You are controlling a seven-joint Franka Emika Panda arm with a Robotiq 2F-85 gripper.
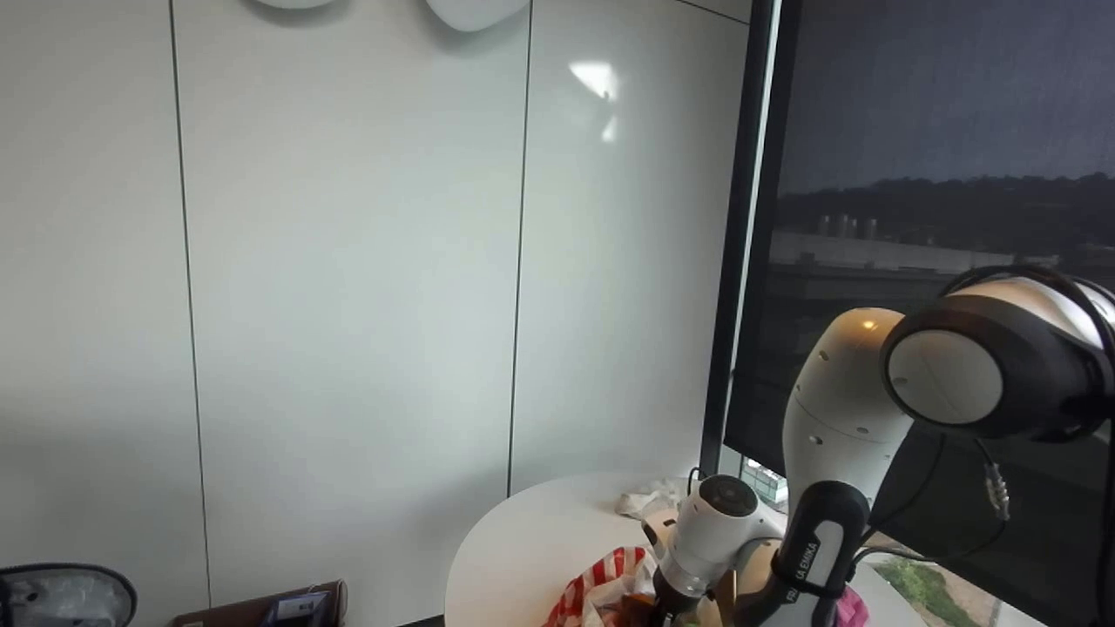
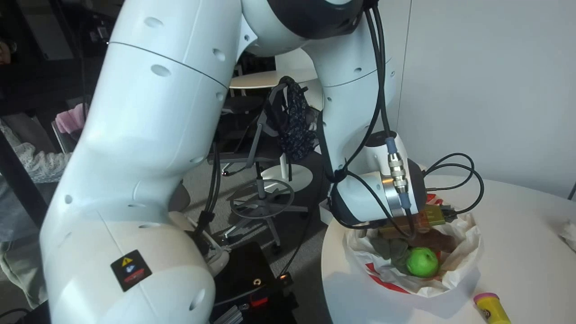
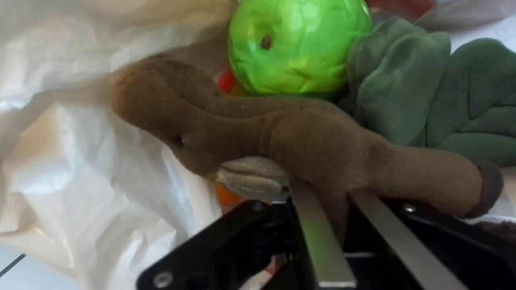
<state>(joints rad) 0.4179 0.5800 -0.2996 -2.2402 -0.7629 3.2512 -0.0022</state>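
Observation:
In the wrist view my gripper (image 3: pixel 330 189) has its two metal fingers close together, with part of a brown plush animal (image 3: pixel 242 133) pinched between them. The plush has a long snout, a small dark eye, a beige ear and a dark-tipped leg. It lies inside a white and red plastic bag (image 3: pixel 80 173). A shiny green apple-like ball (image 3: pixel 298 48) and grey-green plush leaves (image 3: pixel 403 88) lie beside it. In an exterior view, the plush (image 2: pixel 436 239), ball (image 2: pixel 422 262) and bag (image 2: pixel 470 254) show beneath the wrist. The fingertips are hidden in both exterior views.
The bag stands on a round white table (image 2: pixel 531 216). A yellow tub with a pink lid (image 2: pixel 492 309) lies near it. A crumpled white item (image 1: pixel 649 499) is near the table's far edge. A white wall (image 1: pixel 348 305) and a window blind (image 1: pixel 941 104) stand behind.

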